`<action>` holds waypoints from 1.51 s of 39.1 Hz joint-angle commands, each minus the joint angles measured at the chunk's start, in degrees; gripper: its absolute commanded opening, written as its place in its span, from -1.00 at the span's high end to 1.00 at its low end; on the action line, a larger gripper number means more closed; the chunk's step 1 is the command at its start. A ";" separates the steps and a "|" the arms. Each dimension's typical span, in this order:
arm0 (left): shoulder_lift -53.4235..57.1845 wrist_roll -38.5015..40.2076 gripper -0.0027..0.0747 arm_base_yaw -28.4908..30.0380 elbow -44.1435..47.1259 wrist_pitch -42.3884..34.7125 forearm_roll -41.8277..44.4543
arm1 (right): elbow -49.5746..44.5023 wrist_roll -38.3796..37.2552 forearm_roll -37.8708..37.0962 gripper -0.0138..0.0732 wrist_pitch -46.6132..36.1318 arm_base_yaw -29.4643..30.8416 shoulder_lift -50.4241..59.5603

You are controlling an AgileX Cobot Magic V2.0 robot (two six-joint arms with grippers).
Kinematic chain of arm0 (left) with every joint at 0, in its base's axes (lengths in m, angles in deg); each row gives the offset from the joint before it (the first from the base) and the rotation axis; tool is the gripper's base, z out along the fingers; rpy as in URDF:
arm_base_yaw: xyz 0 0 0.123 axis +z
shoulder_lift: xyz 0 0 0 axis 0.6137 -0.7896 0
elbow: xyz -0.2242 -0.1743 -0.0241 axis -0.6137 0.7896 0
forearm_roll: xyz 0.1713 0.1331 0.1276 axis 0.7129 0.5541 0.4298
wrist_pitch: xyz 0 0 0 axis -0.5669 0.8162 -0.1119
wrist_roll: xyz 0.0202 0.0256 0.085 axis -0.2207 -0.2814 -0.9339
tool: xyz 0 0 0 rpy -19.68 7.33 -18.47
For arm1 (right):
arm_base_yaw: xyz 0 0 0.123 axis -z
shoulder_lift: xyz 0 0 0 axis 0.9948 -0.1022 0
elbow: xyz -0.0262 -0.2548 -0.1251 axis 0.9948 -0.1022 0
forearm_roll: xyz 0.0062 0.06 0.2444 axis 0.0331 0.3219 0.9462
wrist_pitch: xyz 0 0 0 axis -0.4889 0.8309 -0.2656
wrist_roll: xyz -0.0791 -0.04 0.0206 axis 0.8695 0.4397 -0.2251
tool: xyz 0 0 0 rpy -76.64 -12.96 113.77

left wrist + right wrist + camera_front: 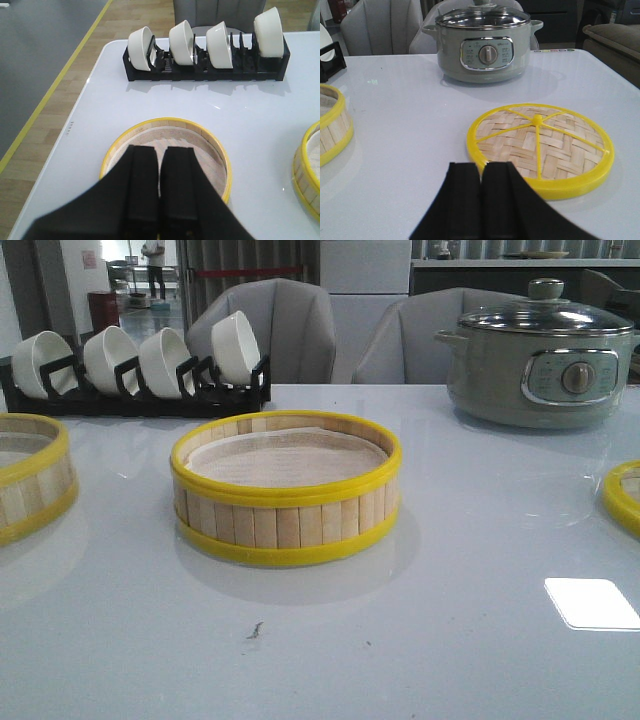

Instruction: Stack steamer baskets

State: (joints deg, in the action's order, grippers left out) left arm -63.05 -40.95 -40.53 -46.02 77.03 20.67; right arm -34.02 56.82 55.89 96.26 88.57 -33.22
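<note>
One steamer basket (pixel 285 490) with a white paper liner stands in the middle of the table. A second basket (pixel 30 475) is cut off at the left edge. The woven yellow-rimmed lid (pixel 625 495) lies flat at the right edge. Neither gripper shows in the front view. In the left wrist view my left gripper (pixel 161 150) is shut and empty, hovering over the left basket (pixel 167 122); the middle basket (pixel 307 170) is off to one side. In the right wrist view my right gripper (pixel 482 167) is shut and empty, just beside the lid (pixel 540 147); the middle basket (pixel 332 125) shows too.
A black rack with white bowls (pixel 140 365) stands at the back left, also in the left wrist view (pixel 207 47). A grey-green electric pot (pixel 540 360) with a glass lid stands at the back right, behind the woven lid in the right wrist view (pixel 482 47). The table's left edge (pixel 65 145) is close to the left basket.
</note>
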 commanded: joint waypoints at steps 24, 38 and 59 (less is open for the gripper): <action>0.37 0.10 0.71 -0.03 -2.08 -2.61 0.41 | 3.13 -2.93 3.23 0.59 -12.46 0.06 1.14; 0.37 0.10 0.71 -0.03 -2.08 -1.10 0.41 | 28.69 -2.61 3.53 0.59 -3.96 0.06 -22.61; 0.26 0.10 0.71 -3.00 -2.08 -0.88 0.00 | 44.80 -1.25 3.10 0.59 3.79 -0.44 -53.09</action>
State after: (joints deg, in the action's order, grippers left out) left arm -63.05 -40.97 -43.15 -46.02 80.02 20.45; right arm 8.38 54.78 59.82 104.03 88.07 -86.44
